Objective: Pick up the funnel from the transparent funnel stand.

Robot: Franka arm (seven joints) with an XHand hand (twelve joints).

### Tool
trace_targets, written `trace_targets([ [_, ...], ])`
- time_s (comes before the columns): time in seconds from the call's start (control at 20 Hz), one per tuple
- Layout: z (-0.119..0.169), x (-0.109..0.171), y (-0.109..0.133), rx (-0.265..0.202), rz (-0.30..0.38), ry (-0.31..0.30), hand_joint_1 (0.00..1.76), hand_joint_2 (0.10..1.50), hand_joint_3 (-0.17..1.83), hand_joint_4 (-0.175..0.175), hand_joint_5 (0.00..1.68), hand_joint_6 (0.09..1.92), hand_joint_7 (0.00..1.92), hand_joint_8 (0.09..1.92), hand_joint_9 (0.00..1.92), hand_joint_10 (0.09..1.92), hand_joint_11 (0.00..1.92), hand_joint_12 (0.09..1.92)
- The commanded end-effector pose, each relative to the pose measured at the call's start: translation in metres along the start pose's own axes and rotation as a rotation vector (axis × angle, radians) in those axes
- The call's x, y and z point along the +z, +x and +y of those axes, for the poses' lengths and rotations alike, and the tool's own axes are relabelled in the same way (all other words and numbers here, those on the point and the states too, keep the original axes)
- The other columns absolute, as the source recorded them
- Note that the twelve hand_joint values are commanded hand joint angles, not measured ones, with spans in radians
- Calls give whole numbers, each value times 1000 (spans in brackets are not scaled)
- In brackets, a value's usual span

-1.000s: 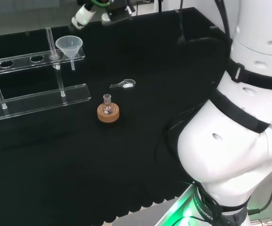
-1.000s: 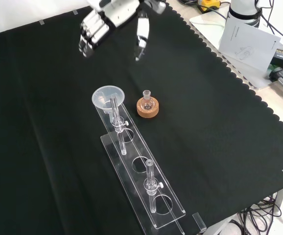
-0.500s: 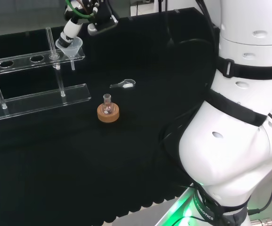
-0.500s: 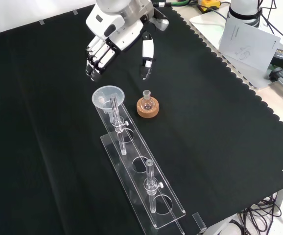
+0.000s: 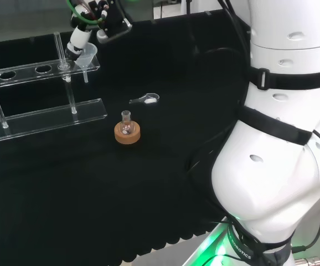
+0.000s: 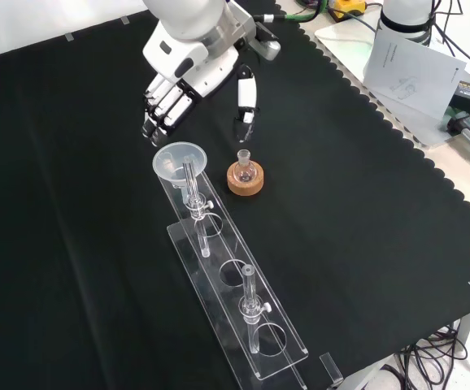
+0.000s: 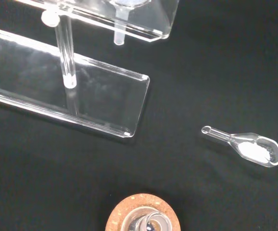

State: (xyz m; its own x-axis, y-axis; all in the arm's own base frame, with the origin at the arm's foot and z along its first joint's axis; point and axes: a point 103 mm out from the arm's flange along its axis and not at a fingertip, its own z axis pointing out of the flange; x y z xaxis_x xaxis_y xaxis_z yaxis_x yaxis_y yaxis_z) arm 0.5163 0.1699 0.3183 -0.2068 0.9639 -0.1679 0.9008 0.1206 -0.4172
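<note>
Funnel (image 6: 178, 160) sits in end hole of clear funnel stand (image 6: 233, 301) — not picked up yet. Hand (image 6: 190, 81) hangs just above it, fingers (image 6: 160, 110) and thumb spread apart, empty. You must lower, close, lift — nearly whole job left.

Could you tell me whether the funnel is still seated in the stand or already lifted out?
Seated. The funnel sits upright in the stand's end hole, stem through it; the hand hovers open.

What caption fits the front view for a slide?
Open robot hand poised above the funnel seated in the transparent stand.
</note>
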Motion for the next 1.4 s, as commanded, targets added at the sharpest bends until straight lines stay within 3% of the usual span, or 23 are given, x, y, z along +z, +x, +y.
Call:
trace_targets([
  [0.05, 11, 2, 8, 2, -40, 14, 529, 746, 208, -33, 49, 87, 0, 140, 0, 821, 174, 1537],
  [1.4, 47, 19, 0, -3, 4, 46, 546, 749, 211, -33, 12, 87, 0, 151, 0, 838, 192, 1534],
])
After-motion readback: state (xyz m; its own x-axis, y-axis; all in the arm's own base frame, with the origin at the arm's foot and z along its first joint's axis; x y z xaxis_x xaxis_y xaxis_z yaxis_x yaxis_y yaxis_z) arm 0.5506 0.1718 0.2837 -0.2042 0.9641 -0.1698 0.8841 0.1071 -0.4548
